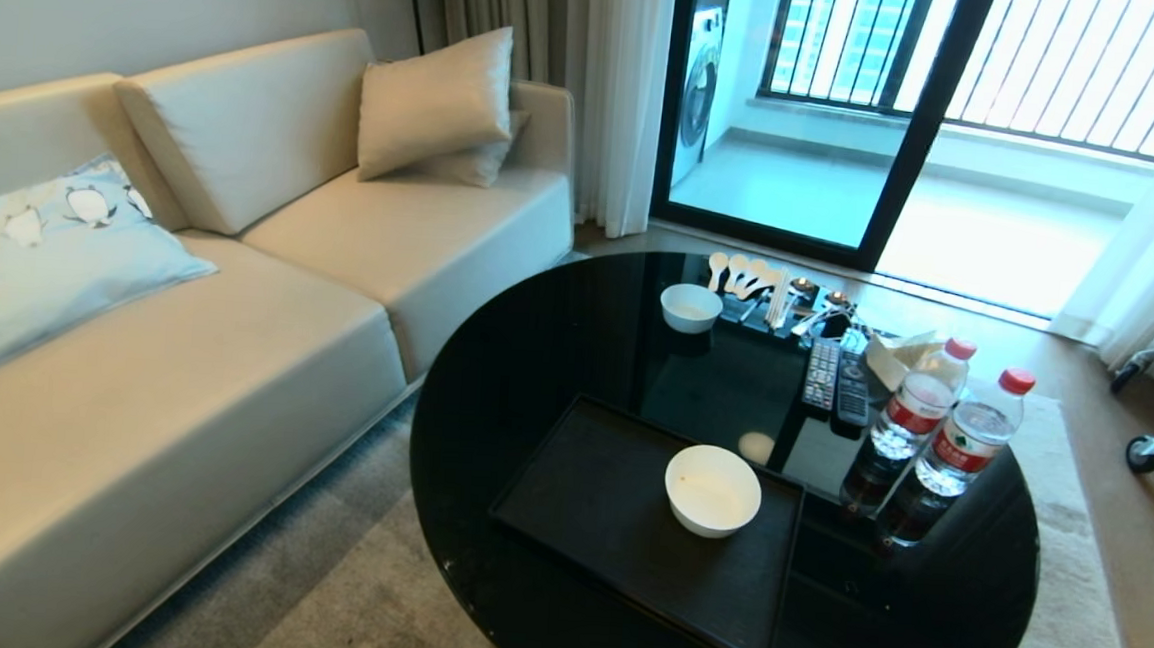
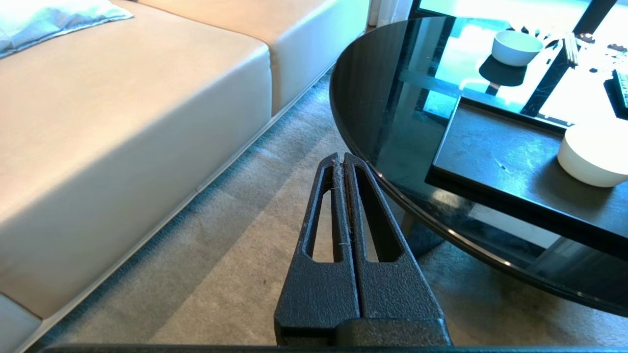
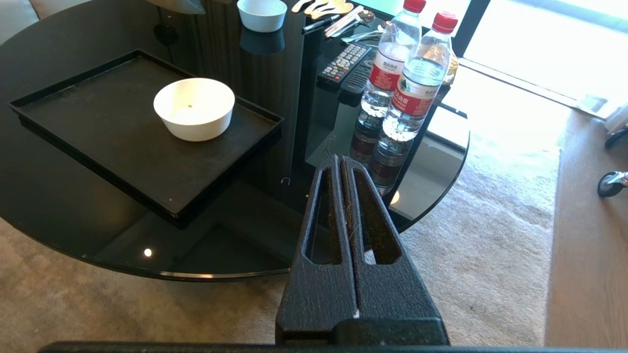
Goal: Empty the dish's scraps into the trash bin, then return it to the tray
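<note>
Dish (image 1: pixel 712 491) upright (nearly empty) on tray (image 1: pixel 596 506).

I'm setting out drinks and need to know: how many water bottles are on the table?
2, side by side at the table's right edge: one water bottle nearer the remotes, the other bottle just right of it. None looks hidden.

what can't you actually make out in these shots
- Trash bin: in none of the three views, so where it stands is unknown.
- Dish contents: in the head view and the right wrist view only a tiny speck shows inside; too small to identify.
- Dish in the left wrist view: cut off by the picture's edge, interior hidden.
- Small bowl contents: too far off in every view.
- Cutlery at the table's far edge: too small to count.
</note>
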